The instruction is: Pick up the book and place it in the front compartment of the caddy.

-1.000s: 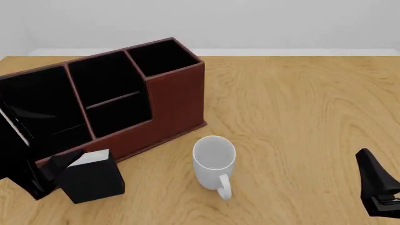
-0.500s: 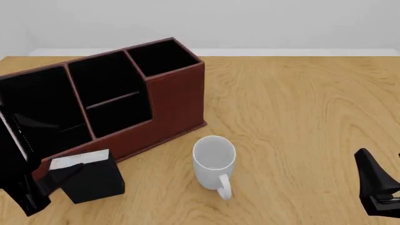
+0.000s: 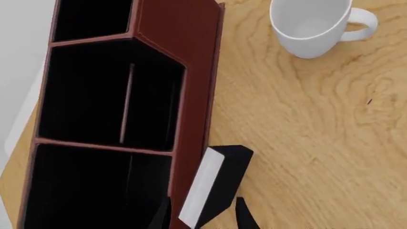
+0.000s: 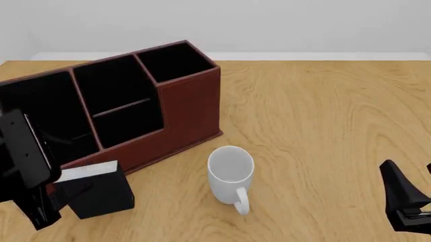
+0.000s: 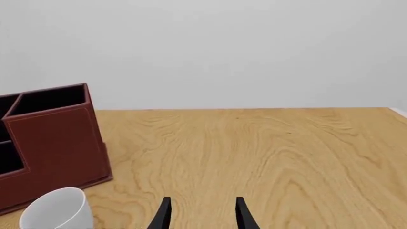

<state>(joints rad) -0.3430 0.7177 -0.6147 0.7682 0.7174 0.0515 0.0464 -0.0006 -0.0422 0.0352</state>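
Three views: each shows something the others lack.
Left wrist view: looks down into the large reddish-brown leather-look caddy (image 3: 190, 57); its medium black-lined front compartment (image 3: 108, 102) shows a thin reddish bar.
Front view: alone shows both arms at once, low at either side.
Right wrist view: shows only the caddy's end wall, a smooth white ceramic mug (image 5: 57, 210) and bare wood-grain counter (image 5: 267, 157).
Book: the small thick black-covered book (image 4: 101, 190) with white page edges stands on the counter just beside the caddy's front wall.
Left gripper (image 3: 202, 217): its two dark fingers are spread either side of the book's near end; whether they touch it I cannot tell.
Right gripper (image 5: 202, 214): parted, holding nothing, well apart from the book.
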